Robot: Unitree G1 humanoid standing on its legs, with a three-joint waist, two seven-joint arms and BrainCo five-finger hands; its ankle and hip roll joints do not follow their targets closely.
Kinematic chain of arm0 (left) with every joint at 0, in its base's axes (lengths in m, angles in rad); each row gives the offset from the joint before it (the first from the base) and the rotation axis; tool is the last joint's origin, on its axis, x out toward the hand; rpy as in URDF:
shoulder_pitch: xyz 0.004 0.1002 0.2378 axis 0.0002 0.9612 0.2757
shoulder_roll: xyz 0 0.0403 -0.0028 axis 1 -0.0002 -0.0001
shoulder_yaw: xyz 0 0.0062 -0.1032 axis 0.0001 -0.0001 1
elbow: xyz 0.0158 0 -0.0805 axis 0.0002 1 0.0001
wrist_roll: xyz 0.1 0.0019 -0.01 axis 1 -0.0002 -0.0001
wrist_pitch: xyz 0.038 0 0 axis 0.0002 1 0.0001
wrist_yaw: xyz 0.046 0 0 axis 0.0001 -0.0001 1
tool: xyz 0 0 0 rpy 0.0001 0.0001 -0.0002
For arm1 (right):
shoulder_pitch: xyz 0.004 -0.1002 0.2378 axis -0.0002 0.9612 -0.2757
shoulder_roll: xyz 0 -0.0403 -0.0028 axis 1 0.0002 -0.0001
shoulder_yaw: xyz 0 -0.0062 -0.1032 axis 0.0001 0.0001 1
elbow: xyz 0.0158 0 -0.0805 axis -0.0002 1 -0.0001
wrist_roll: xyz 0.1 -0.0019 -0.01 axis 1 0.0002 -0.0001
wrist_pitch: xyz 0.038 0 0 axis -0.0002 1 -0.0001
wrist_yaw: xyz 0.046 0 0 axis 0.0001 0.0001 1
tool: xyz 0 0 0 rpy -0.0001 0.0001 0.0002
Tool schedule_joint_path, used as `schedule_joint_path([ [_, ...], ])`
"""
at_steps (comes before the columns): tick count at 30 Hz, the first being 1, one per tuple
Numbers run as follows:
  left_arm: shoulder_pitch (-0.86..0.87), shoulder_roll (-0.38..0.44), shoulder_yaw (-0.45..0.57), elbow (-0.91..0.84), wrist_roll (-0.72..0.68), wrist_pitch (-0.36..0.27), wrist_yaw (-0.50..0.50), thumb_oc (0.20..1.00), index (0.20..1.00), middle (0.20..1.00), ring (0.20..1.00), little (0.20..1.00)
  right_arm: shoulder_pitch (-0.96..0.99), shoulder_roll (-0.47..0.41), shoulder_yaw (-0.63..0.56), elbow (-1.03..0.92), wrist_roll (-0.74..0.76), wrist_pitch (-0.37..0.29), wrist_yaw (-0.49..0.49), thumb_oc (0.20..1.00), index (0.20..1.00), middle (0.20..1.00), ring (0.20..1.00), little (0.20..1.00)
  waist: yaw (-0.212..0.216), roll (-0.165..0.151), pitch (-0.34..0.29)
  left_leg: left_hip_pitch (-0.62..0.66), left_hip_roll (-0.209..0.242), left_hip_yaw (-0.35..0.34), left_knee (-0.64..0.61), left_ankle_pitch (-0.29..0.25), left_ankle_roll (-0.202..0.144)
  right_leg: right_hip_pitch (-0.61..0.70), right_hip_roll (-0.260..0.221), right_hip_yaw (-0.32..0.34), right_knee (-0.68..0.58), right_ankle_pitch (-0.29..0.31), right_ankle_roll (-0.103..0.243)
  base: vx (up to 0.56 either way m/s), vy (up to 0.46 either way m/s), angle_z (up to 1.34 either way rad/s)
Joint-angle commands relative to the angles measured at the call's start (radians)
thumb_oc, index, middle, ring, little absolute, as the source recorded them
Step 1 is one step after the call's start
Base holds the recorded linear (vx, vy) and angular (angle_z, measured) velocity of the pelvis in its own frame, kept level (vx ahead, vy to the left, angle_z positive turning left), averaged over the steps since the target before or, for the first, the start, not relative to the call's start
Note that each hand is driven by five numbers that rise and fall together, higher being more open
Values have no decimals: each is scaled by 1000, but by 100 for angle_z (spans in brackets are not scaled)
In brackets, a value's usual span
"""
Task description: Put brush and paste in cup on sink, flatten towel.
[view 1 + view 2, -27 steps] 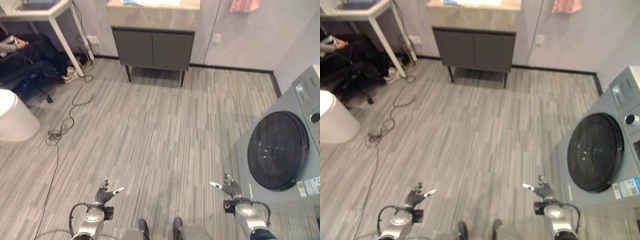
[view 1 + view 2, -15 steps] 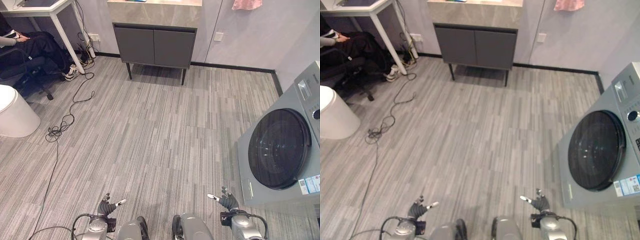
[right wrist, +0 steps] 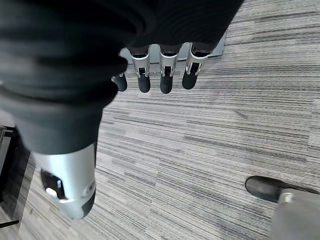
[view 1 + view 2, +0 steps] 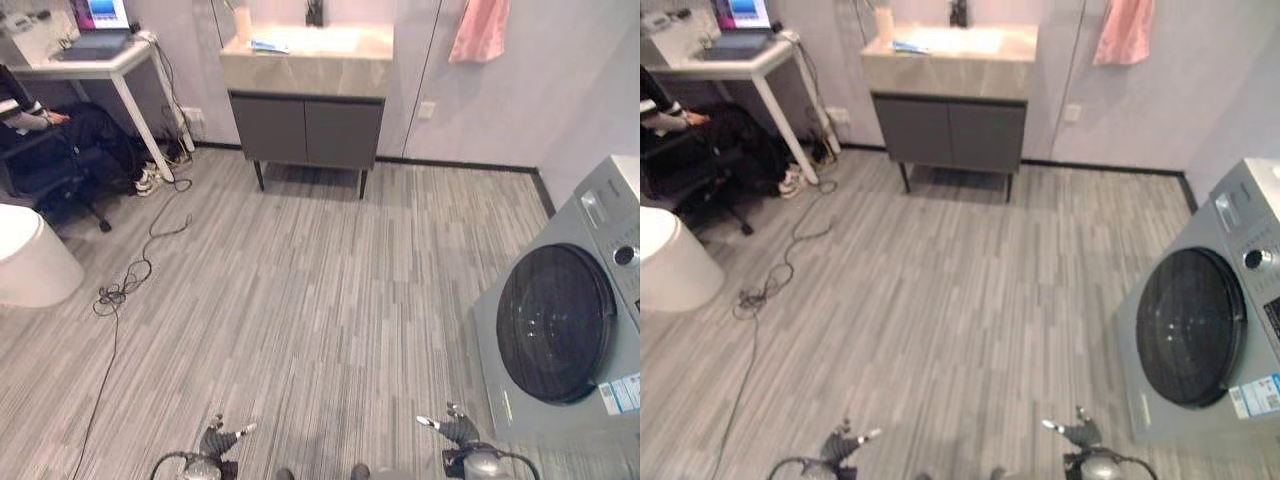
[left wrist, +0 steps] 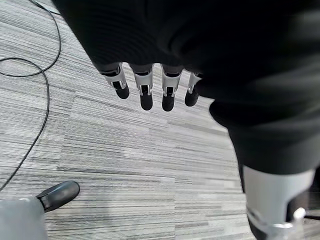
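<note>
At the top centre of the left eye view stands the sink point(image 4: 330, 42), a pale stone-coloured basin top on a dark grey cabinet point(image 4: 305, 130) with two doors and thin legs. A pale cup point(image 4: 242, 22) sits at its left rear corner, and something flat and light blue point(image 4: 268, 46) lies on the counter just beside it; I cannot tell whether that is the brush or the paste. A dark tap point(image 4: 315, 12) rises at the back of the basin. The towel point(image 4: 480, 28) is pink and hangs on the wall at the upper right, bunched into folds instead of spread flat.

My left hand point(image 4: 218, 441) shows at the bottom edge, left of centre, and my right hand point(image 4: 456, 430) at the bottom edge, right of centre. Both hang over the grey striped floor point(image 4: 300, 300), well apart from the sink. In the wrist views the fingers point(image 5: 145, 95) of my left and the fingers point(image 3: 165, 80) of my right are straight and relaxed, holding nothing.

A washing machine point(image 4: 570, 320) with a round dark door fills the right side. A white desk point(image 4: 90, 60) with a laptop point(image 4: 100, 20) stands at the upper left, a seated person point(image 4: 40, 130) beside it.
</note>
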Motion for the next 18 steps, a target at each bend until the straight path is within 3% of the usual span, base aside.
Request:
schedule_joint_path([
  [1,-37,26,-4,-24,6,-15,4,1000,1000,1000,1000,1000,-41,-5,7,-31,24,-18,-12,1000,1000,1000,1000,1000,-4,-25,35,-1,24,-18,54,-17,-31,10,-92,-6,-24,56,111,46,37,3],
  [7,-36,37,-6,-37,19,-15,3,1000,1000,1000,1000,1000,-42,-5,-4,-38,39,-16,-10,1000,1000,1000,1000,1000,-5,-22,40,0,10,-25,46,-27,-22,3,-106,-5,0,51,121,38,70,2],
  [10,-45,49,-5,-48,22,-15,7,1000,1000,1000,1000,1000,-54,-19,-13,-51,34,-12,-14,1000,1000,1000,1000,1000,-4,-19,47,-5,-15,-32,28,-30,0,-27,-132,5,54,56,143,37,148,0],
  [13,-56,61,-8,-55,23,-15,9,1000,1000,1000,1000,1000,-59,-20,-34,-53,64,-18,-22,1000,1000,1000,1000,1000,-7,-20,60,-18,-33,-45,28,-31,18,-76,-155,24,143,115,166,25,166,4],
  [15,-56,69,-16,-72,28,-15,13,1000,1000,1000,1000,1000,-59,-16,-41,-71,91,-23,-21,1000,1000,1000,1000,1000,-16,-18,88,-2,-70,-56,10,-40,54,-163,-186,79,320,255,188,45,201,8],
  [17,-59,72,-19,-82,29,-14,17,1000,1000,1000,1000,1000,-64,-18,-36,-85,93,-24,-23,1000,1000,1000,1000,1000,-19,-14,106,0,-74,-55,5,-41,62,-199,-191,89,374,296,191,41,180,28],
  [18,-67,68,-20,-84,28,-9,18,1000,1000,1000,1000,1000,-69,-15,-34,-93,92,-24,-30,1000,1000,1000,1000,1000,-25,2,137,15,-71,-60,5,-52,71,-271,-191,87,472,262,188,288,232,20],
])
